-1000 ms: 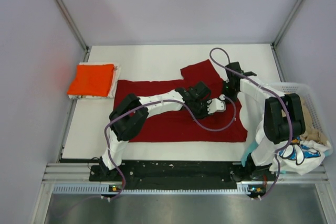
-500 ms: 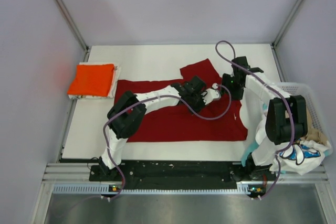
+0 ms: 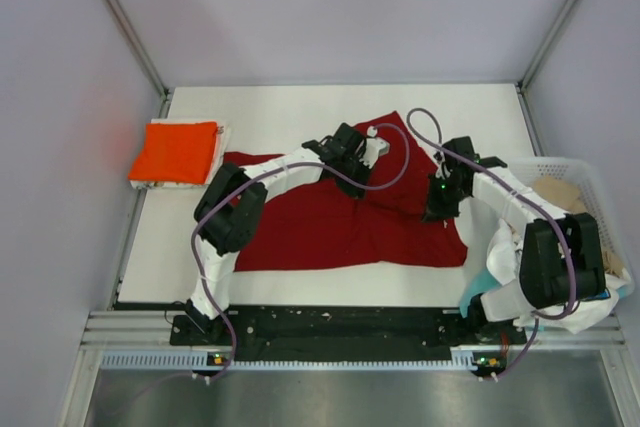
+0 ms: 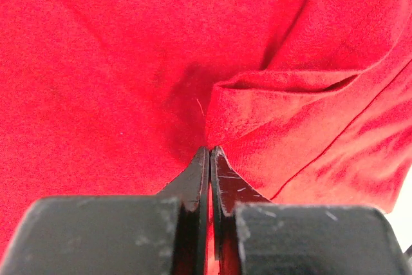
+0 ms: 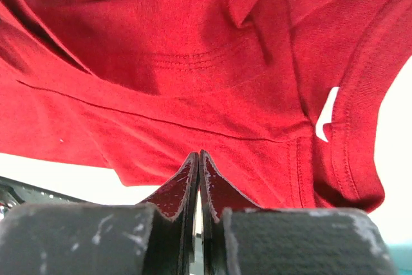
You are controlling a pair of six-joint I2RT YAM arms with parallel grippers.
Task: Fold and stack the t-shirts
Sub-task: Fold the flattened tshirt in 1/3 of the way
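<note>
while the dark red t-shirt (image 3: pixel 320 232) is lying spread across the middle of the white table (image 3: pixel 290 112), its far right part is bunching up into folds where the two arms are meeting it. the left gripper (image 4: pixel 210 150) is reaching across to the shirt's middle, its fingers pressing together on a small raised fold of red cloth (the wrist view is showing the pinch right at the tips). the right gripper (image 5: pixel 198 154) is working at the shirt's right side, its fingers shut on nothing above the fabric, with a stitched hem and a sleeve draping beyond them.

well apart, at the table's left side, a bright orange-red t-shirt (image 3: pixel 175 151) is sitting folded into a neat square on top of a pale folded shirt (image 3: pixel 222 147), whose edge is peeking out along the right. at the table's right edge a white lattice basket (image 3: pixel 585 169) is holding a beige shirt (image 3: pixel 555 192). a white printed shirt (image 3: pixel 580 297) is hanging crumpled at the basket's near corner, beside the right arm's base.
</note>
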